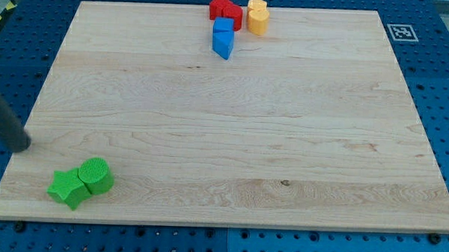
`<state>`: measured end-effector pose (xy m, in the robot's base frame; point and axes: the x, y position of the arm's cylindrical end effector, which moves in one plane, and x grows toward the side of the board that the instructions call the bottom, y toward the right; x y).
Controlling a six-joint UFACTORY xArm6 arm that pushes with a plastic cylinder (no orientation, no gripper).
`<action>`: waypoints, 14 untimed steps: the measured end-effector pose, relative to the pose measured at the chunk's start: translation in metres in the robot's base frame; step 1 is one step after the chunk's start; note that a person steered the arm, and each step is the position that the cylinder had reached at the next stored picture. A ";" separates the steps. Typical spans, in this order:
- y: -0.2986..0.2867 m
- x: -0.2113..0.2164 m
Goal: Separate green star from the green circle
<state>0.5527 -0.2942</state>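
Green star (66, 188) and green circle (96, 175) sit pressed together in the lower left of the frame, the star to the view's left and slightly lower, the circle touching its upper right side. Both rest on the pale wooden bench (232, 134), close to its bottom-left corner. The dark rod leans in from the frame's left edge, slanting down toward the view's right, and my tip (22, 145) stands at the bench's left border, above and to the left of the star and clear of both green blocks. This end effector is a bare rod with nothing to spread or pinch. Far off at the top centre, a red star (225, 7), a yellow block (257, 16) and a blue block (223, 38) cluster together.
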 end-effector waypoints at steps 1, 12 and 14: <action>0.013 0.063; 0.091 0.066; 0.086 0.060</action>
<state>0.6128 -0.2079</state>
